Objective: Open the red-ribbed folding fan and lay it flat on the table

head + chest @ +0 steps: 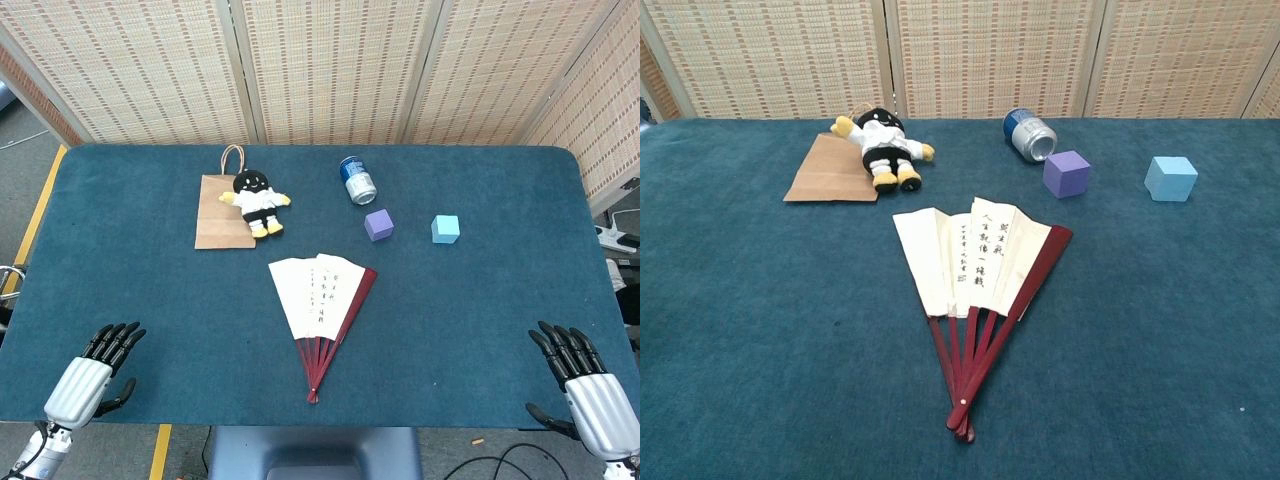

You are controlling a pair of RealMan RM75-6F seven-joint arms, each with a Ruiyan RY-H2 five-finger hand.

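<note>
the red-ribbed folding fan (pixel 322 315) lies flat on the blue counter (pixel 150 290), between the two robot hands and a little ahead of them, partly spread, its pivot end pointing back toward the robot. the left robot hand (pixel 95 372) hovers over the near edge, fingers apart and holding nothing; the right robot hand (pixel 580 375) does the same on the other side — both well apart from the fan. the fan looks light and fragile: thin paper leaves that crease easily, stiff slim ribs, probably slippery. best held by the outer red guard ribs or near the pivot, not the paper. beyond the fan, a flat brown paper bag (pixel 215 215) lies with a doll (pixel 258 200) on top — its inside cannot be seen.
</note>
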